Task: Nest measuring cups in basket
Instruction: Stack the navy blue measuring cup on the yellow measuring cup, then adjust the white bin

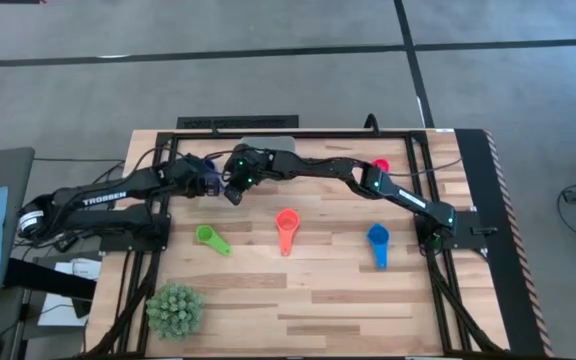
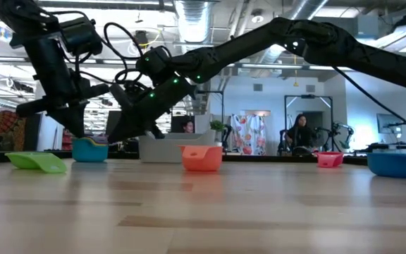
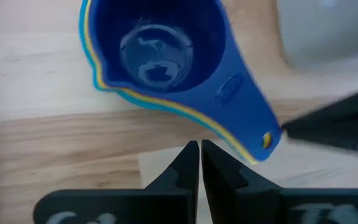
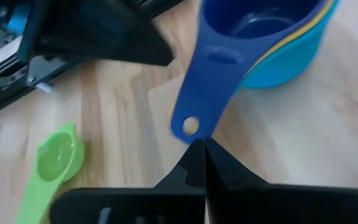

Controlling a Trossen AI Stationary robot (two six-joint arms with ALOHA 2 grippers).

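Note:
A nested stack of cups [image 3: 160, 56], blue inside yellow inside teal, sits by its base on the wood just left of the grey-white basket [image 1: 268, 146]. Their stacked handles [image 4: 204, 81] point at my right gripper. My left gripper [image 3: 199, 149] is shut, hovering close beside the stack's handle side. My right gripper [image 4: 199, 149] is shut, with its tips at the handle's free end. The green cup [image 1: 211, 238], coral-red cup [image 1: 287, 229], second blue cup [image 1: 378, 243] and pink cup [image 1: 381, 165] lie apart on the table. No purple cup shows. My right gripper's shut fingertips [image 4: 194, 155] stand at the free end of the blue handle [image 4: 188, 127], coming low from the table's right. I cannot tell whether they touch it. The stack rests upright on the table. My left gripper touches nothing.
A spiky green plant [image 1: 175, 308] stands near the table's near left corner. The two arms nearly meet over the stack [image 2: 90, 149], beside the basket [image 2: 166, 147]. Bare wood [image 1: 308, 300] lies along the near edge. People show in the room beyond the table.

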